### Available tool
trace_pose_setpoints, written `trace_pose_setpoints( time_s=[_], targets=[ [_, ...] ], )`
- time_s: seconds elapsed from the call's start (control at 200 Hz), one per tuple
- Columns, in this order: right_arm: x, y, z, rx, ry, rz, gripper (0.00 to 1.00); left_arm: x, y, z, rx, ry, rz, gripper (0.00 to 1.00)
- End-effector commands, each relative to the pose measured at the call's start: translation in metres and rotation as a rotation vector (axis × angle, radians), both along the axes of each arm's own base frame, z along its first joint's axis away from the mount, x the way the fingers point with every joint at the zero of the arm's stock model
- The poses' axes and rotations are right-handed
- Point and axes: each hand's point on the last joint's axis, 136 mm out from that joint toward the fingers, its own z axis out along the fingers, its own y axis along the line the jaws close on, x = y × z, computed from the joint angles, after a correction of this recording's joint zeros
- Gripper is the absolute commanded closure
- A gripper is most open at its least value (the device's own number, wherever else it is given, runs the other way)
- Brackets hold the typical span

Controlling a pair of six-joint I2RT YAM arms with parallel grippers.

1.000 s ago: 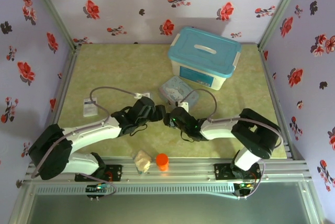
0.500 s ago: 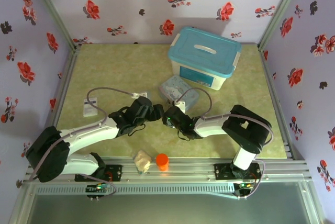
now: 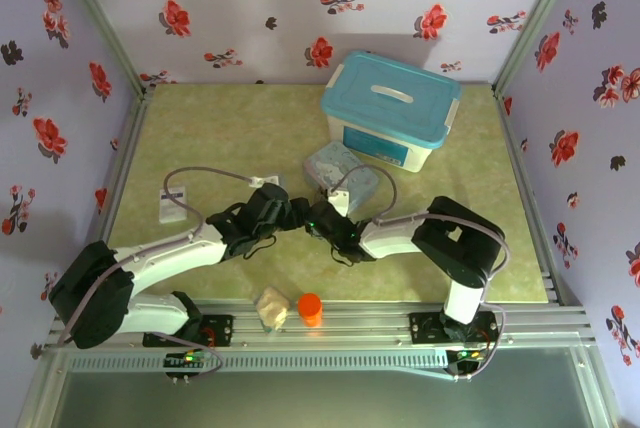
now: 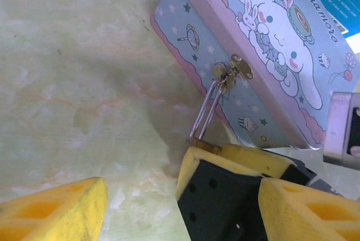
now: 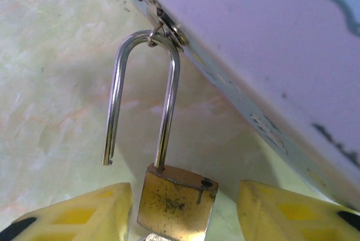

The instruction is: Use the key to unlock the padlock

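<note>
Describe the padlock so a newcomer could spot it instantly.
Find the big blue-lidded box at the table's far side; a pale blue cartoon tin lies just before it. The padlock is hooked through the tin's clasp: a tiny brass block, far smaller than the tin, on a thin silver shackle with one leg free.

The table (image 3: 250,128) was green and yellow, like marble. A big box (image 3: 390,108) with a blue lid sat at the far right. A small blue cartoon tin (image 3: 335,168) lay near the middle. A white card (image 3: 171,204) lay on the left side.
</note>
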Motion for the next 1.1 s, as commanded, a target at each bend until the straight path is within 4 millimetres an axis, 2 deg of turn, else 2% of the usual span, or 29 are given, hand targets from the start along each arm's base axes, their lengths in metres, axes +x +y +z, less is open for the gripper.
trace_pose_setpoints(
  time_s=[0.0, 0.125, 0.32, 0.55, 0.69, 0.765, 0.855, 0.935, 1.095],
  targets=[
    [-0.011, -0.026, -0.050, -0.153, 0.106, -0.036, 0.55, 0.000, 0.005, 0.001, 0.004, -0.013, -0.001, 0.29],
    [-0.016, -0.035, -0.054, -0.132, 0.105, -0.053, 0.69, 0.001, 0.008, -0.002, 0.010, -0.010, 0.005, 0.29],
    [-0.022, -0.052, -0.027, -0.106, 0.056, -0.057, 0.81, 0.004, 0.010, 0.000, 0.018, -0.019, 0.004, 0.29],
    [-0.040, -0.088, -0.019, -0.145, 0.065, -0.092, 0.84, 0.014, 0.007, 0.010, 0.035, -0.043, -0.006, 0.29],
    [-0.057, -0.121, -0.018, -0.145, 0.081, -0.143, 0.83, 0.022, -0.003, 0.013, 0.056, -0.051, -0.030, 0.29],
    [-0.064, -0.139, -0.015, -0.149, 0.080, -0.174, 0.83, 0.025, -0.013, 0.013, 0.072, -0.054, -0.060, 0.29],
    [-0.069, -0.151, -0.014, -0.128, 0.083, -0.199, 0.83, 0.027, -0.034, 0.015, 0.091, -0.076, -0.116, 0.29],
    [-0.071, -0.158, -0.016, -0.114, 0.096, -0.218, 0.82, 0.029, -0.059, 0.019, 0.107, -0.114, -0.183, 0.28],
    [-0.071, -0.162, -0.021, -0.054, 0.122, -0.263, 0.82, 0.048, -0.099, 0.007, 0.173, -0.135, -0.284, 0.27]
  ],
)
